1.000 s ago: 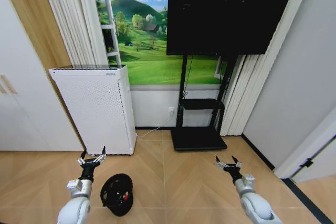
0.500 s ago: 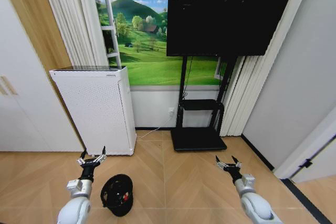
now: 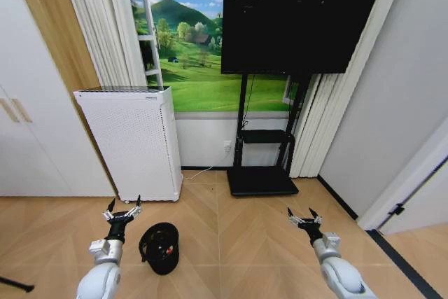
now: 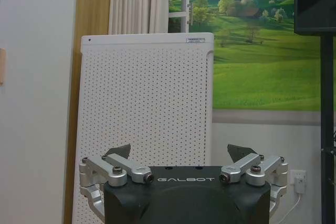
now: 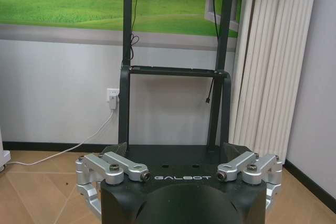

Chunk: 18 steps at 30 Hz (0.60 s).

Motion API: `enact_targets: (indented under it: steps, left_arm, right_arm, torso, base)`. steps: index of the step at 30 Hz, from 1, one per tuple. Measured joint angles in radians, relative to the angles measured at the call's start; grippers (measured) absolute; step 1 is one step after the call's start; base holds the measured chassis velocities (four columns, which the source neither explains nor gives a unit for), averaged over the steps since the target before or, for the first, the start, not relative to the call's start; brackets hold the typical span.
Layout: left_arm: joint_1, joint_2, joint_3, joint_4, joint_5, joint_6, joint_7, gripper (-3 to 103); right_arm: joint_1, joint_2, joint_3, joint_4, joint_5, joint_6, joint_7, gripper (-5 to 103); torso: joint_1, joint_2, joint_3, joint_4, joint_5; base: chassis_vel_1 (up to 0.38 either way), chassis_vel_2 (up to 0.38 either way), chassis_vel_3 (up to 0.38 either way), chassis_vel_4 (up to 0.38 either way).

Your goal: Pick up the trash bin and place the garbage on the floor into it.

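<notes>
The trash bin (image 3: 161, 246) stands upright on the wooden floor (image 3: 238, 243) at the near left of the scene, just in front of the white perforated appliance (image 3: 133, 141) by the wall. Inside its dark opening small bits with red show, too small to tell apart.

The left end effector (image 3: 123, 209) hangs above the floor just to the left of the bin, not touching it, its 2 fingers spread apart with nothing between them. In the left wrist view the left end effector (image 4: 181, 153) points at the appliance.

The right end effector (image 3: 302, 216) is held out at the near right, well apart from the bin, fingers also spread and empty. In the right wrist view it (image 5: 176, 149) faces the black TV stand (image 5: 173, 108) and the wall socket (image 5: 112, 98) against the far wall.
</notes>
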Motion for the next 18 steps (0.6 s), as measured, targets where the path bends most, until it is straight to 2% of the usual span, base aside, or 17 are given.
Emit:
enact_targets:
  steps: [1,6,8,9,11,15,16,18]
  left_arm:
    - [0.0,0.0,0.0,0.0,0.0,0.0,0.0,100]
    - [0.0,0.0,0.0,0.0,0.0,0.0,0.0,100]
    - [0.0,0.0,0.0,0.0,0.0,0.0,0.0,100]
    - [0.0,0.0,0.0,0.0,0.0,0.0,0.0,100]
    - [0.0,0.0,0.0,0.0,0.0,0.0,0.0,100]
    - [0.0,0.0,0.0,0.0,0.0,0.0,0.0,100]
    - [0.0,0.0,0.0,0.0,0.0,0.0,0.0,100]
    - [0.0,0.0,0.0,0.0,0.0,0.0,0.0,100]
  right_arm:
    - [0.0,0.0,0.0,0.0,0.0,0.0,0.0,100]
    - [0.0,0.0,0.0,0.0,0.0,0.0,0.0,100]
    - [0.0,0.0,0.0,0.0,0.0,0.0,0.0,100]
    - [0.0,0.0,0.0,0.0,0.0,0.0,0.0,100]
    - [0.0,0.0,0.0,0.0,0.0,0.0,0.0,100]
    - [0.0,0.0,0.0,0.0,0.0,0.0,0.0,100]
    - [0.0,0.0,0.0,0.0,0.0,0.0,0.0,100]
    - [0.0,0.0,0.0,0.0,0.0,0.0,0.0,100]
  torso:
    - [0.0,0.0,0.0,-0.0002,0.0012]
    - [-0.001,-0.001,-0.001,0.0002,0.0001]
    - [-0.001,-0.002,-0.001,-0.0001,0.0008]
    - [-0.001,-0.002,-0.001,0.0003,-0.0002]
    - [-0.001,-0.002,-0.001,-0.0002,0.0011]
    - [-0.001,-0.003,-0.002,0.0,-0.0001]
    - [-0.001,-0.003,-0.002,0.0,0.0015]
    - [-0.002,-0.003,-0.002,-0.0003,0.0001]
  base:
    - [0.266,-0.276,-0.241,0.255]
    - [0.3,-0.298,-0.285,0.295]
    - [0.363,-0.327,-0.378,0.361]
    - [0.38,-0.356,-0.378,0.366]
    - [0.38,-0.38,-0.349,0.366]
    - [0.363,-0.37,-0.372,0.359]
    - [0.352,-0.336,-0.386,0.352]
    - [0.36,-0.357,-0.358,0.372]
